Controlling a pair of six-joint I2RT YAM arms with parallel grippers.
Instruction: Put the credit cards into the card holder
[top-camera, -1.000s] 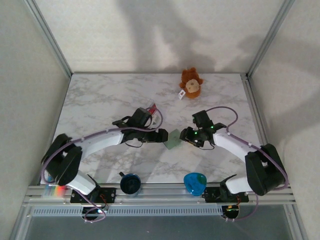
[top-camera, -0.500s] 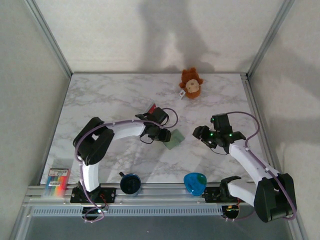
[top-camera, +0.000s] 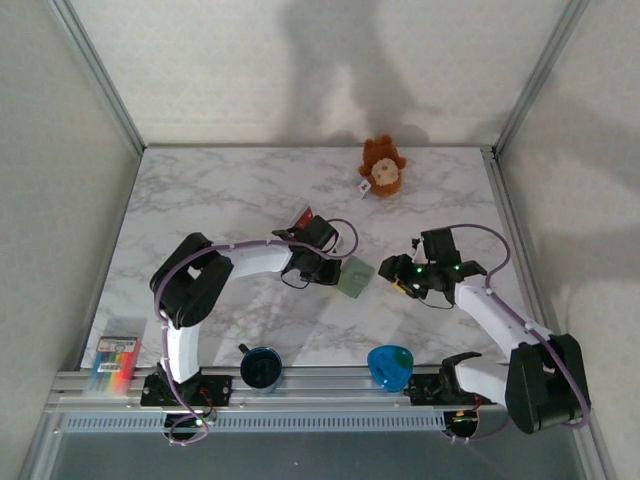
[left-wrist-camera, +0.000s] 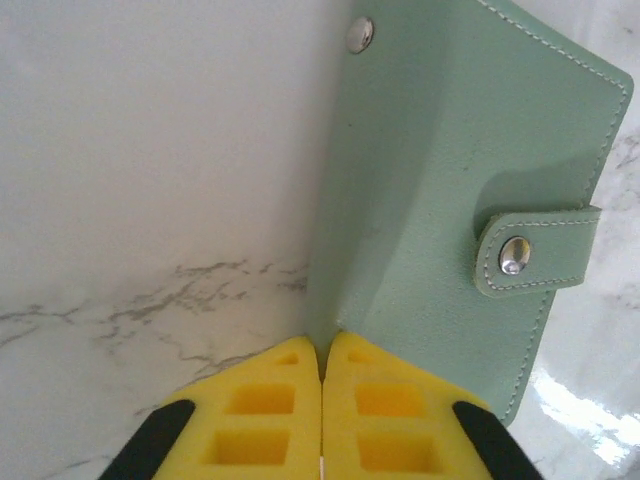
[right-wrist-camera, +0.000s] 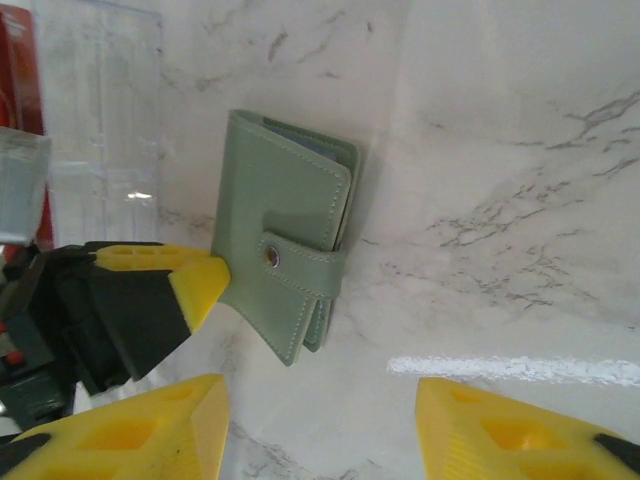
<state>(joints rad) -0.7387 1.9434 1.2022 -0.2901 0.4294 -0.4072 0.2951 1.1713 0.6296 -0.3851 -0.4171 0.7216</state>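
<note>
Left hand (left-wrist-camera: 322, 346), closed tight, touches an edge of the card holder (left-wrist-camera: 440, 200).

My arms (top-camera: 250, 262): white shells, black joints.
My cables (top-camera: 470, 232): purple, looped.
My left gripper (left-wrist-camera: 320, 352): yellow recessed pads, black backing.
</note>
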